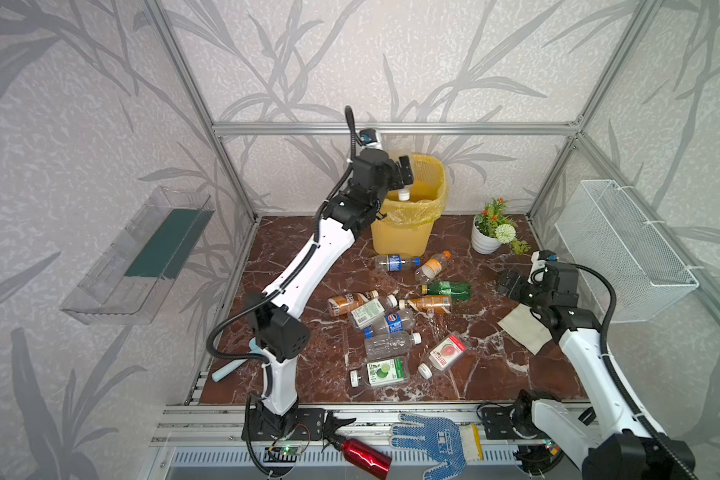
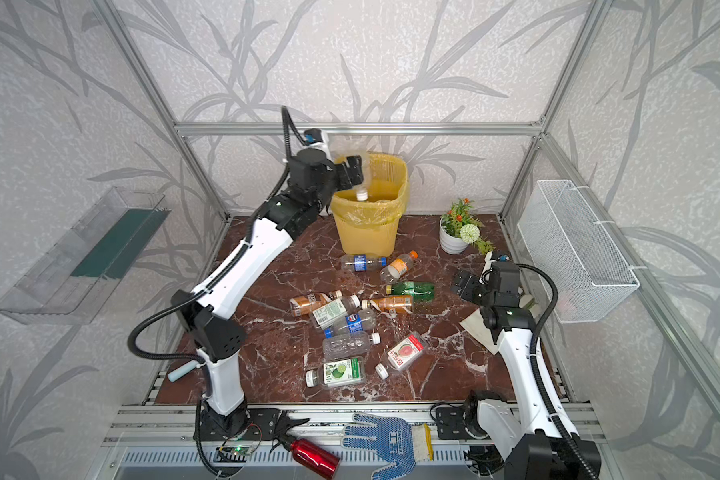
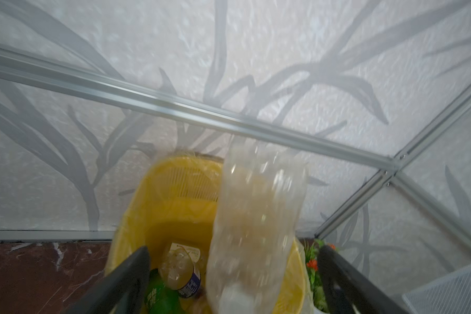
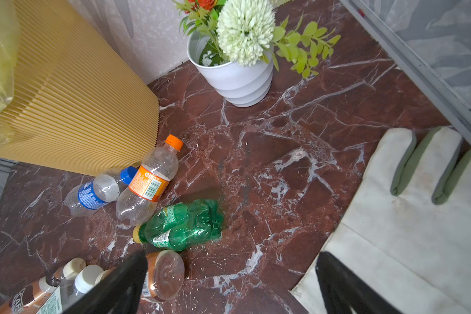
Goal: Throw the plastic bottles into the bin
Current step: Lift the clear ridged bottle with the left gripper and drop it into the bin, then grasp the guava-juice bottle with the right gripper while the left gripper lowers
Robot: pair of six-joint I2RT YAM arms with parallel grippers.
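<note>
While the left tool (image 1: 405,174), jaws apart, releases a clear bottle (image 3: 256,217) over the bin (image 1: 400,237), the right tool (image 1: 507,284) hangs open-jawed and empty. The green bottle (image 1: 447,289) lies near the right tool, its base end toward that tool.

Counted: ten plastic bottles (image 1: 391,345) lying on table (image 1: 487,374); one blurred clear bottle (image 3: 256,217) above single bin (image 1: 400,239); at least two more inside. One flowerpot (image 1: 485,243), two gloves (image 1: 437,442), one red metal bottle (image 1: 364,455), one mesh basket (image 1: 624,249), one clear tray (image 1: 142,257).

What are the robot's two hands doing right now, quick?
Left gripper: open; a blurry clear bottle is loose between its jaws, above the bin.
Right gripper: open, holding nothing.
</note>
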